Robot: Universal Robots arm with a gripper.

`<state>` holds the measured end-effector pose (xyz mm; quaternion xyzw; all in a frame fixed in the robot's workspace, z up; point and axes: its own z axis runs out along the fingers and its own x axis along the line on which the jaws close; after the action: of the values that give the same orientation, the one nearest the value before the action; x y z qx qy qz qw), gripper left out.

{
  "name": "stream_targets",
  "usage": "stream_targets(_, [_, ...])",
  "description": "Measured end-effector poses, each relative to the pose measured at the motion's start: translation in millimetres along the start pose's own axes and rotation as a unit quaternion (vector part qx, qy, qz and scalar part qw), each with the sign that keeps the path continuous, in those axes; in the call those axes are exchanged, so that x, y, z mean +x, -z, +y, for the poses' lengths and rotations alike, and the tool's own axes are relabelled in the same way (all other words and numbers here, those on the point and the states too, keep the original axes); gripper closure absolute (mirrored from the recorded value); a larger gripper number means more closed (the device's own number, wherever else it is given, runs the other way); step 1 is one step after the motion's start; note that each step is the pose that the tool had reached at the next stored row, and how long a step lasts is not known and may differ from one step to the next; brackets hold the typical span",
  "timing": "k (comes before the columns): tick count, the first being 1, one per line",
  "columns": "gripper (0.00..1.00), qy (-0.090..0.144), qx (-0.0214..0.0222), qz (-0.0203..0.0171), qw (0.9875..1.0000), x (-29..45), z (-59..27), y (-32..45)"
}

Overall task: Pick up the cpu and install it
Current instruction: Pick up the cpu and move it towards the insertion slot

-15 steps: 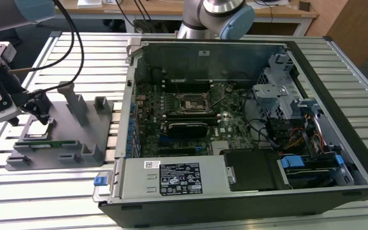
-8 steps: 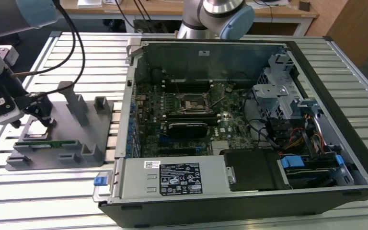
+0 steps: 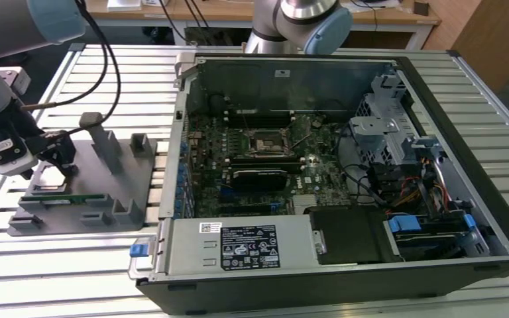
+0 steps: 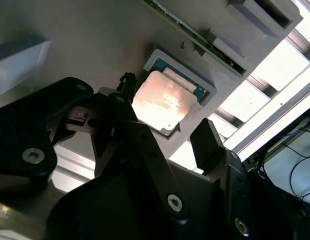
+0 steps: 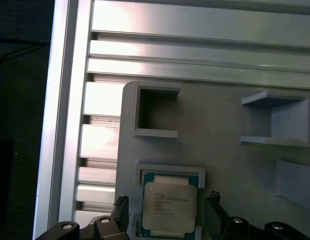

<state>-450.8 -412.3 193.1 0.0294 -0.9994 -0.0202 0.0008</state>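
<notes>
The cpu (image 5: pixel 169 205) is a flat silver square with a thin green edge. It lies in a shallow recess of the grey holder (image 3: pixel 91 199) at the exterior view's left, and also appears in the second wrist view (image 4: pixel 164 102). My gripper (image 5: pixel 168 207) hangs just above it, open. One black finger (image 5: pixel 121 209) stands on one side of the chip and the other finger (image 5: pixel 215 206) on the opposite side, each with a small gap to the chip's edge. In the exterior view the gripper (image 3: pixel 53 162) sits over the holder's far-left part. The black-framed socket (image 3: pixel 264 140) is on the motherboard inside the case.
The open computer case (image 3: pixel 325 165) fills the middle and the exterior view's right. A long green memory stick (image 3: pixel 67 198) lies on the holder beside the cpu recess. Grey upright posts (image 3: pixel 104 142) rise from the holder close to the gripper. A slatted aluminium table (image 3: pixel 87 73) lies underneath.
</notes>
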Motion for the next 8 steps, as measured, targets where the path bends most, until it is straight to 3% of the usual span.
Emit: stream_targets(8, [0.29,0.0,0.0,0.0,1.0,-1.6,-0.3,-4.7])
